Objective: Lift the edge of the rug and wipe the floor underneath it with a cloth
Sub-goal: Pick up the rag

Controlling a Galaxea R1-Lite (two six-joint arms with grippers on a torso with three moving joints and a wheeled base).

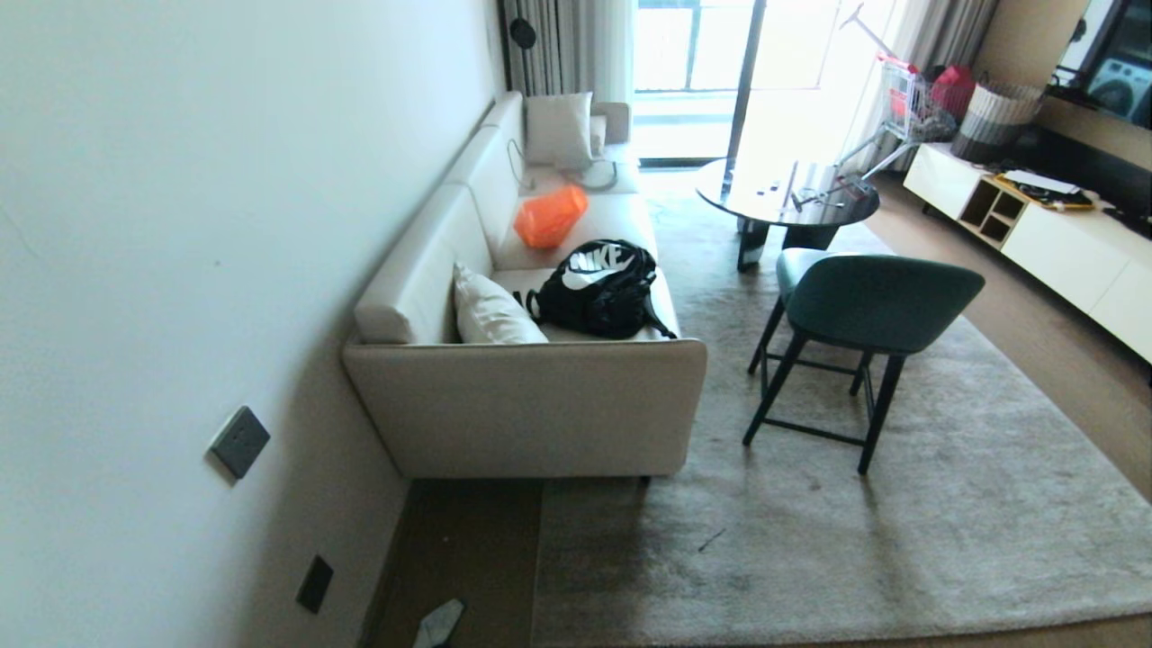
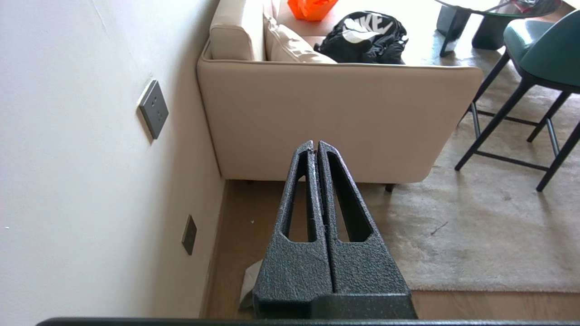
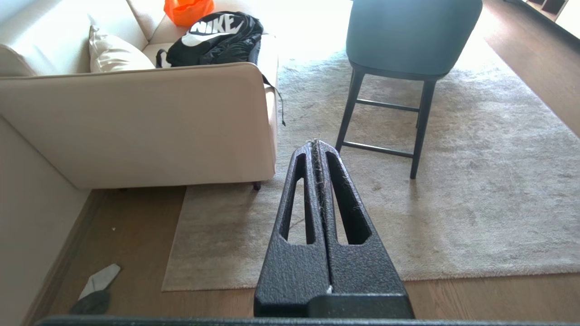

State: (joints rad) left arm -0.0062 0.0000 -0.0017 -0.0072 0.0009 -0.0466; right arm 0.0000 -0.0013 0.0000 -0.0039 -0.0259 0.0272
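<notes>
A large pale grey-beige plush rug [image 1: 810, 540] lies flat on the brown wood floor [image 1: 468, 549]. The rug edge [image 1: 538, 576] runs straight from the sofa toward me, and its corner [image 3: 165, 287] lies flat in the right wrist view. The small grey cloth [image 1: 439, 623] lies crumpled on the floor by the wall, apart from the rug; it also shows in the right wrist view as the cloth [image 3: 97, 285]. My left gripper [image 2: 316, 144] is shut and empty, held above the floor. My right gripper [image 3: 316, 143] is shut above the rug, only fluff on its pads. Neither arm shows in the head view.
A beige sofa [image 1: 522, 405] with a black backpack [image 1: 598, 288] stands partly on the rug against the left wall [image 1: 180, 270]. A teal chair [image 1: 855, 306] and a dark round table [image 1: 783, 193] stand on the rug beyond. A white cabinet [image 1: 1071, 252] lines the right side.
</notes>
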